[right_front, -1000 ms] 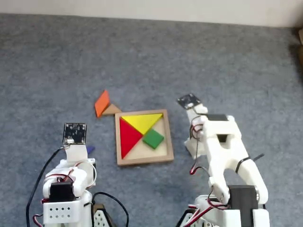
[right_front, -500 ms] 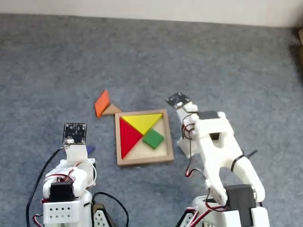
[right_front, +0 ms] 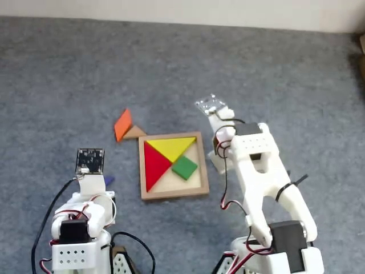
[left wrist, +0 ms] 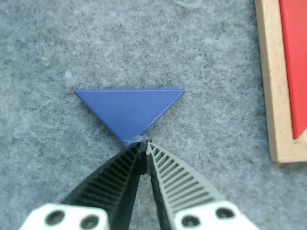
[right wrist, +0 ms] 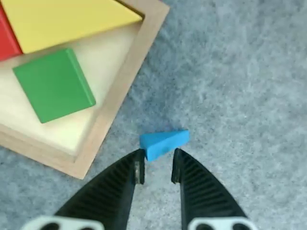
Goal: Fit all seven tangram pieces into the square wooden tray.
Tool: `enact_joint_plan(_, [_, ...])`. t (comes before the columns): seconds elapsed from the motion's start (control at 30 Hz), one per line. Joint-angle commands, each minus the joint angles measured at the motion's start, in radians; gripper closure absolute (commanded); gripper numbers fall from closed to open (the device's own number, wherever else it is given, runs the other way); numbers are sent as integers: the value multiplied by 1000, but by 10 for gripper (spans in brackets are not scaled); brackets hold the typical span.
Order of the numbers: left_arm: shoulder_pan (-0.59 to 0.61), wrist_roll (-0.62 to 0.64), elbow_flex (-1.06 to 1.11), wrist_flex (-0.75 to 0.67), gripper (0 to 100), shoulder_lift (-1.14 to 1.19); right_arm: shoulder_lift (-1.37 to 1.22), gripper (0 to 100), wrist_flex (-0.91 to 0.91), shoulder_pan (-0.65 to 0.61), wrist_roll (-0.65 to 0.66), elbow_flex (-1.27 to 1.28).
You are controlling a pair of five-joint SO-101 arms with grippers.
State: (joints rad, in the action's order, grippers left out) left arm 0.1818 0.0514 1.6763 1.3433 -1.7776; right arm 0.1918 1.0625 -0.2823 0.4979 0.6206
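Note:
The square wooden tray holds a red triangle, a yellow triangle and a green square. In the right wrist view my right gripper is shut on a light blue triangle, held just outside the tray's rim near the green square. My left gripper is shut and empty, its tips touching the point of a dark blue triangle that lies flat on the carpet. A corner of that dark blue piece peeks out beside the left arm.
An orange piece and a tan triangle lie on the grey carpet beyond the tray's far left corner. The right arm stands close to the tray's right side. Open carpet stretches across the far half.
The right arm has swung left toward the tray's right edge, carrying the light blue triangle. The left arm and the pieces in the tray have not moved.

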Motion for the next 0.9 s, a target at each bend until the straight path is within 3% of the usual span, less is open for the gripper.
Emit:
enact_joint_plan(0.0, [12, -8, 21, 5, 994, -35, 18, 904, 12, -10, -11, -53])
enact_joint_plan(0.2, [12, -8, 21, 5, 994, -35, 7, 897, 2, -12, -6, -50])
enact_joint_plan(0.4, [12, -8, 21, 5, 994, -35, 7, 799, 2, -12, -8, -50])
enact_joint_plan(0.87, [12, -8, 21, 5, 994, -35, 18, 796, 7, 7, -5, -45])
